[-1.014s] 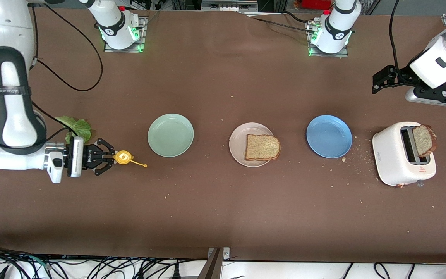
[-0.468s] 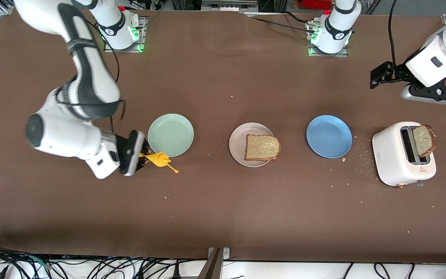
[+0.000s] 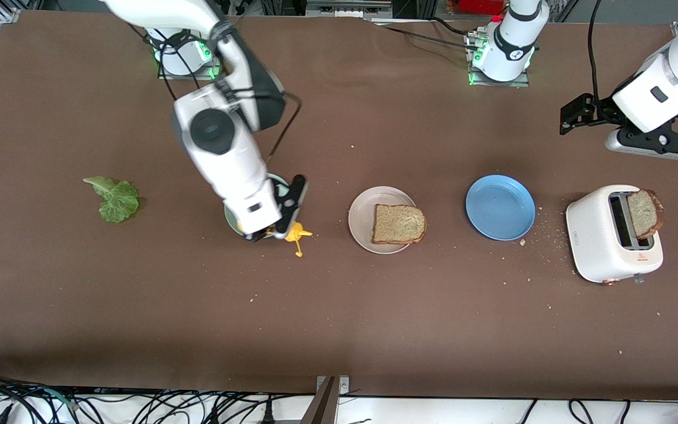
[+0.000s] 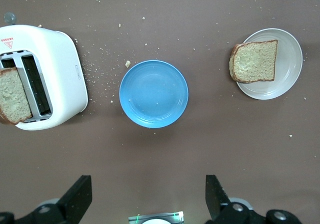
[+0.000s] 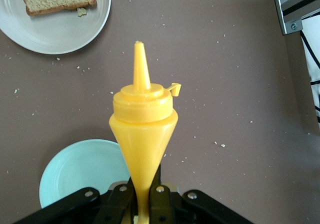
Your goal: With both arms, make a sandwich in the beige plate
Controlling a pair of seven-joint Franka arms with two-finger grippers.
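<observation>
The beige plate (image 3: 361,219) sits mid-table with one slice of brown bread (image 3: 399,224) on it. A second slice (image 3: 645,213) stands in the white toaster (image 3: 601,235). A lettuce leaf (image 3: 114,198) lies on the table toward the right arm's end. My right gripper (image 3: 277,232) hangs over the rim of the mint-green plate (image 3: 229,219), shut on a yellow squeeze bottle (image 3: 296,235). The bottle's (image 5: 143,119) nozzle points toward the beige plate (image 5: 60,31). My left gripper (image 3: 568,118) hangs open and holds nothing, above the table near the toaster. Its view shows the beige plate (image 4: 287,76).
A blue plate (image 3: 500,207) lies between the beige plate and the toaster. Crumbs are scattered around the toaster and across the brown table. The right arm's forearm covers most of the mint-green plate.
The right arm swung from beside the lettuce toward the beige plate, carrying the yellow bottle, which uncovered the leaf. The left arm shifted only slightly.
</observation>
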